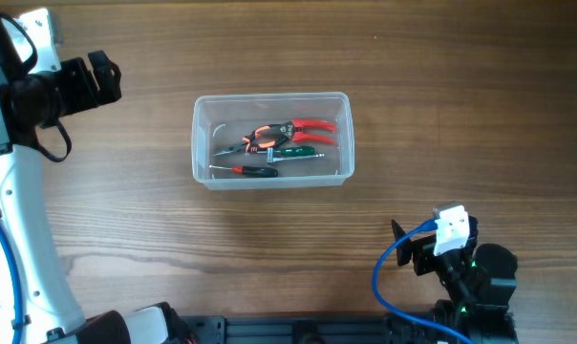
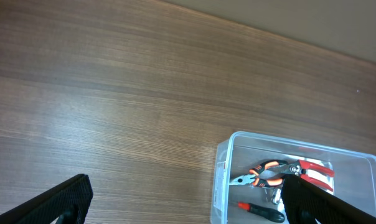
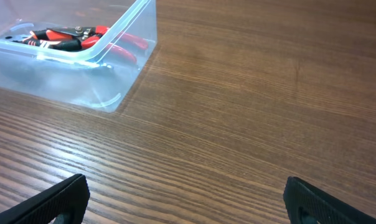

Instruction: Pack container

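Left gripper, right gripper: wide open, empty. Container, frame centre, holds pliers; packing apparently finished, arms already clear.

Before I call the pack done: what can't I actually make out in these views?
- Overhead: the tools overlap in the container; the small metal part among them is too small to identify.
- Left wrist: the left end effector's finger and the bottom edge hide the container's near side.
- Right wrist: the frame edges cut the container; tools show partly through its wall.
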Tool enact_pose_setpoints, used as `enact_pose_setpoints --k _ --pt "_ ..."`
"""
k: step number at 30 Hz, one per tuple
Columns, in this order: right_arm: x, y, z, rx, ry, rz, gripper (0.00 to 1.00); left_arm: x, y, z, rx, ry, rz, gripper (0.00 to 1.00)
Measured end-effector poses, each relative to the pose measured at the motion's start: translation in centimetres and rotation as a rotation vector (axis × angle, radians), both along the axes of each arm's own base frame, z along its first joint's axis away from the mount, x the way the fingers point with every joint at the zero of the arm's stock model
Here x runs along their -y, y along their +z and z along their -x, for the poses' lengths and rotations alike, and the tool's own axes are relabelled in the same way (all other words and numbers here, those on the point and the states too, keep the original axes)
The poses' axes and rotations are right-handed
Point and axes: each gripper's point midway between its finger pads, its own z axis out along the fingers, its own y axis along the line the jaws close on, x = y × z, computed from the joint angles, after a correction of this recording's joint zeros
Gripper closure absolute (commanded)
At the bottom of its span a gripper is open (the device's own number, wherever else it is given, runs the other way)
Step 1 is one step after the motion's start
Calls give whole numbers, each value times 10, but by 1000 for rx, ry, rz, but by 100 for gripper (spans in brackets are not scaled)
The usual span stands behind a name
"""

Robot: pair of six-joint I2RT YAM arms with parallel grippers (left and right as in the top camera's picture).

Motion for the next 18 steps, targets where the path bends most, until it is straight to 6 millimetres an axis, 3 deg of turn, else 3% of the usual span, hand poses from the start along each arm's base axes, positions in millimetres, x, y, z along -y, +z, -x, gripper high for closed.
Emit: enact_pose_setpoints --k 12,15,18 --pt "0 0 0 0 0 0 0 3 2 2 5 -6 -4 0" --pt "0 0 0 0 0 0 0 27 14 18 44 -57 -16 0" --pt "0 0 0 1 0 0 0 60 38 55 137 -136 -32 0"
